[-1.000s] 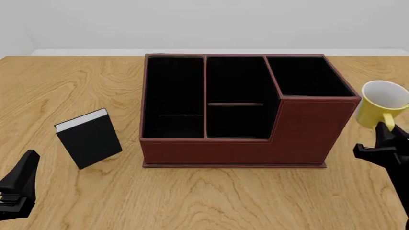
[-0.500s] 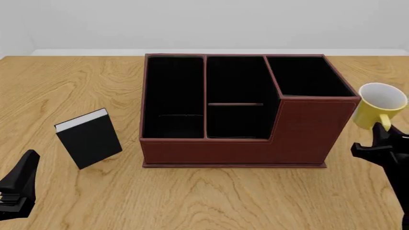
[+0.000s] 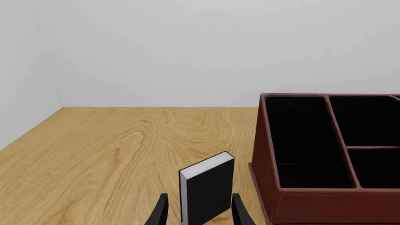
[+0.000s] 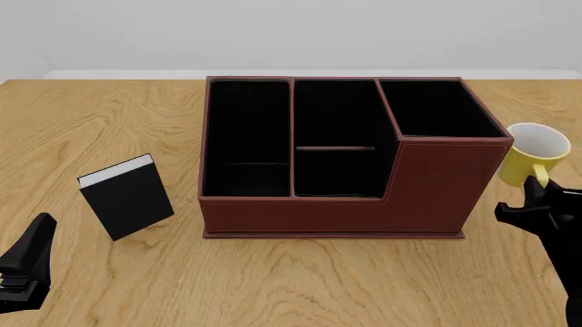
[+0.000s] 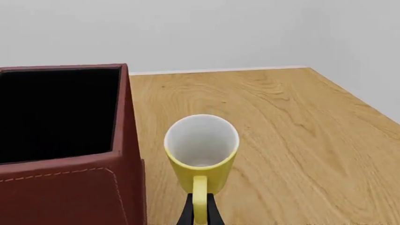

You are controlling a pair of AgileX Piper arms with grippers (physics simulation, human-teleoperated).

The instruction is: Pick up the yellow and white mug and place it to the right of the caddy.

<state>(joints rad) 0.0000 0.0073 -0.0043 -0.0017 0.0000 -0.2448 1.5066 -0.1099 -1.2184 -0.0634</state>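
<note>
The yellow and white mug (image 4: 536,151) is just right of the caddy's tall corner, tipped so its white inside faces the camera. My right gripper (image 4: 538,189) is shut on its yellow loop handle (image 5: 199,197), seen pinched between the black fingers in the right wrist view. There the mug (image 5: 202,161) sits close beside the caddy's right wall (image 5: 69,185). I cannot tell whether the mug touches the table. The reddish-brown caddy (image 4: 337,208) stands mid-table with black-lined compartments. My left gripper (image 4: 27,269) stays low at the front left, open (image 3: 199,199) and holding nothing.
A small black book with white page edges (image 4: 127,197) stands left of the caddy, ahead of the left gripper's fingers (image 3: 206,192) and apart from them. The table's right edge (image 5: 350,93) runs well beyond the mug. The caddy's left wall (image 3: 265,154) is near the book.
The right gripper has carried the mug a little down and to the left, closer to the caddy's right wall. The left arm, book and caddy have not moved.
</note>
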